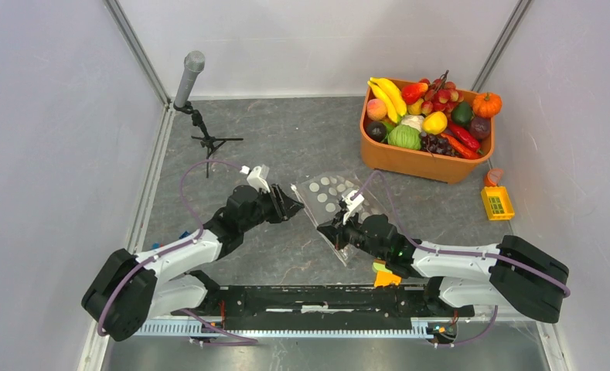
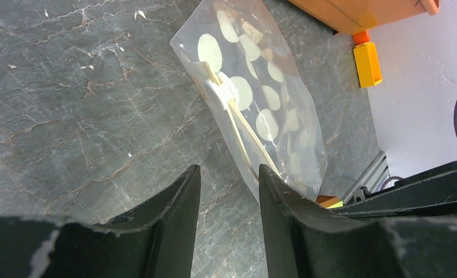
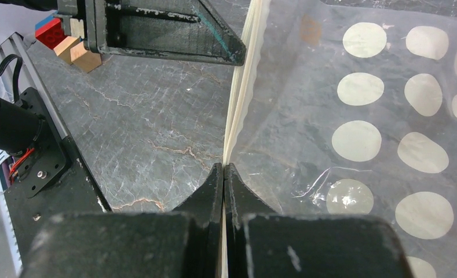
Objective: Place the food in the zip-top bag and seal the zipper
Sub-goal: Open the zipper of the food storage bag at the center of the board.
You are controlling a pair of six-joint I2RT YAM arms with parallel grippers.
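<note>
Clear polka-dotted plastic zip-top bag (image 1: 334, 197) is mid-counter between both arms, on the grey stone-pattern counter (image 1: 286, 147). Glossy toy fruits and vegetables (image 1: 429, 116) fill the orange plastic tub (image 1: 417, 161), well apart from it.

Left wrist view: left gripper (image 2: 229, 185) jaws apart, empty, near the bag's white zipper strip (image 2: 241, 141).

Right wrist view: right gripper (image 3: 223, 174) clamped on that strip.

Table (image 1: 286, 139): grey, marbled surface. Microphone (image 1: 189, 77): mounted on a small tripod (image 1: 206, 141), far left corner. Orange tub (image 1: 410, 161): far right. Yellow block (image 1: 497, 202): near the tub, by the right wall, just beside a smaller orange piece (image 1: 493, 177).
</note>
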